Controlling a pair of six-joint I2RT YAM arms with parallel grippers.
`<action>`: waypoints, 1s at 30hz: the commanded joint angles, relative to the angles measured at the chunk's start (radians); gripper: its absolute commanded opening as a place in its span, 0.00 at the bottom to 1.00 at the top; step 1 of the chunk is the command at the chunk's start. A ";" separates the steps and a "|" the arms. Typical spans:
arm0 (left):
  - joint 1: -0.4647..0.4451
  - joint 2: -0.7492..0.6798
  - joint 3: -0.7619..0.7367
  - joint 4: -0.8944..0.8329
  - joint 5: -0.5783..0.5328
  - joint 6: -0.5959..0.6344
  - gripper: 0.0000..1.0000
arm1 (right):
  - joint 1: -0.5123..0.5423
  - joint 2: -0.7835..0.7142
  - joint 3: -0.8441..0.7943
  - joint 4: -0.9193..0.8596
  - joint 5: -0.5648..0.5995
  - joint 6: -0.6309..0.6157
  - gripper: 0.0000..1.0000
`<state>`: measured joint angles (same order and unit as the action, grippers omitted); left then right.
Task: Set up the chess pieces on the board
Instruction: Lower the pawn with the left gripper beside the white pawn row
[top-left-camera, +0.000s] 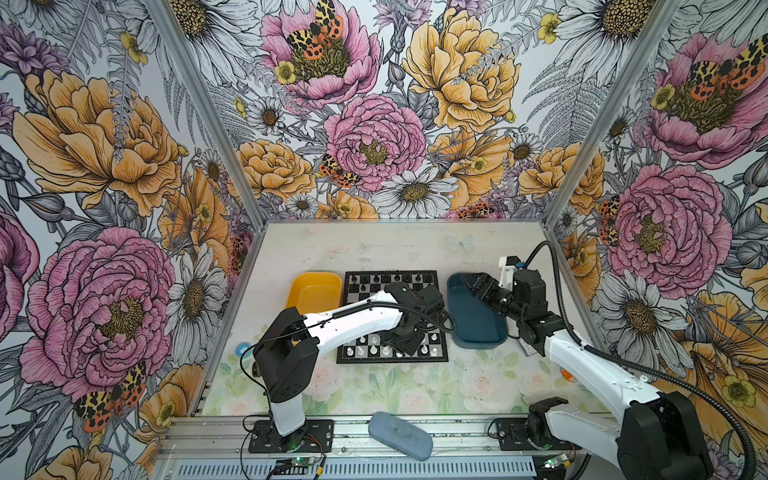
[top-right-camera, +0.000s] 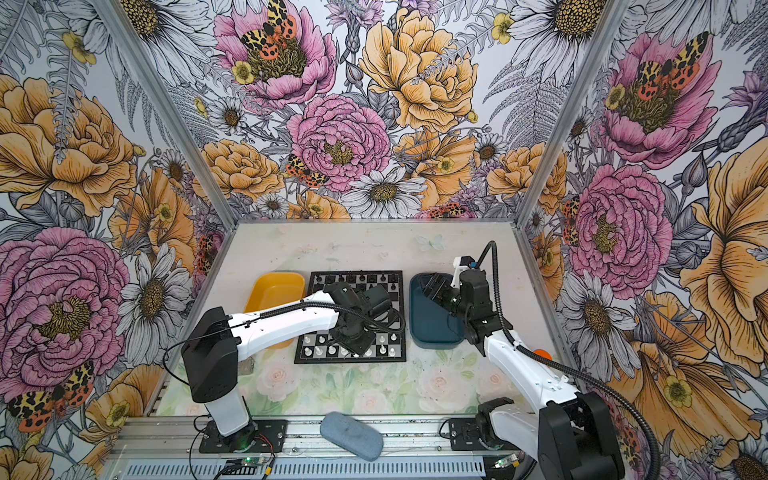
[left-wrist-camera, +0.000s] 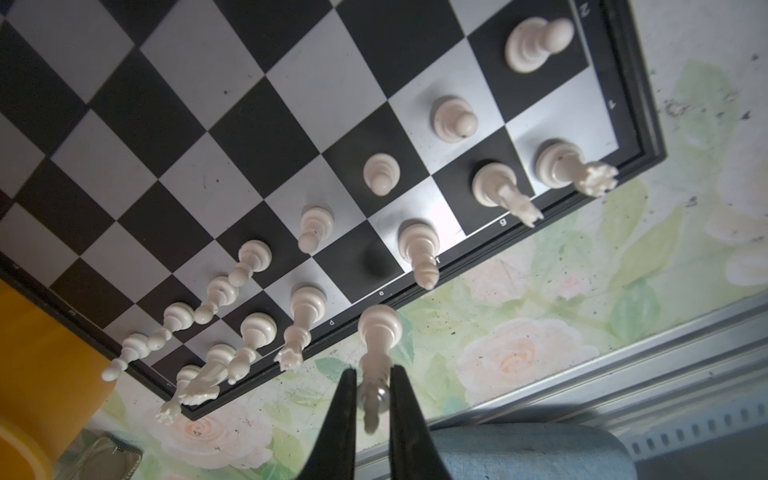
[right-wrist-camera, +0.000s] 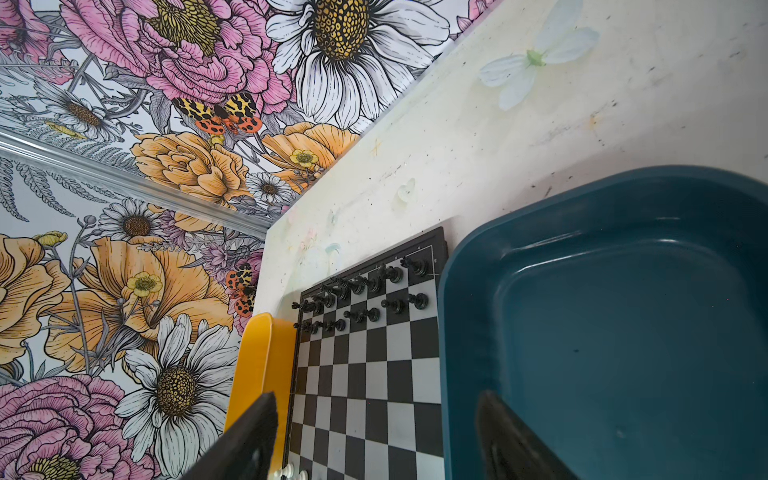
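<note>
The board (top-left-camera: 390, 360) lies mid-table between two trays. Several white chess pieces (left-wrist-camera: 381, 173) stand in its two near rows, also seen in a top view (top-left-camera: 361, 351). My left gripper (left-wrist-camera: 374, 395) is shut on the top of a tall white piece (left-wrist-camera: 379, 332). It holds that piece upright just above the board's near edge, beside the bare back-row square (left-wrist-camera: 365, 262). In both top views the left gripper (top-left-camera: 402, 352) (top-right-camera: 357, 350) hangs over the near rows. My right gripper (top-left-camera: 473, 284) (right-wrist-camera: 376, 436) is open and holds nothing above the blue tray.
Black chessmen (top-left-camera: 390, 279) (right-wrist-camera: 361, 291) fill the far two rows. A yellow tray (top-left-camera: 316, 274) (right-wrist-camera: 259, 365) sits left of the board and a blue tray (top-left-camera: 478, 344) (right-wrist-camera: 469, 332) right of it. A grey-blue pad (top-left-camera: 400, 434) lies on the front rail.
</note>
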<state>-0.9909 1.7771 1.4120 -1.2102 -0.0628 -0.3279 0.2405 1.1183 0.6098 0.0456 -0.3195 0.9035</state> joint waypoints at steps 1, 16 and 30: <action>-0.005 -0.002 -0.012 0.038 -0.028 -0.030 0.00 | -0.007 0.005 -0.008 0.031 -0.008 -0.002 0.77; -0.001 -0.001 -0.038 0.072 -0.042 -0.043 0.00 | -0.007 0.007 -0.010 0.031 -0.008 -0.002 0.77; 0.008 0.005 -0.056 0.094 -0.042 -0.048 0.00 | -0.007 0.010 -0.011 0.033 -0.008 -0.002 0.77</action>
<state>-0.9905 1.7771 1.3663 -1.1431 -0.0826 -0.3614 0.2405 1.1210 0.6090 0.0460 -0.3195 0.9035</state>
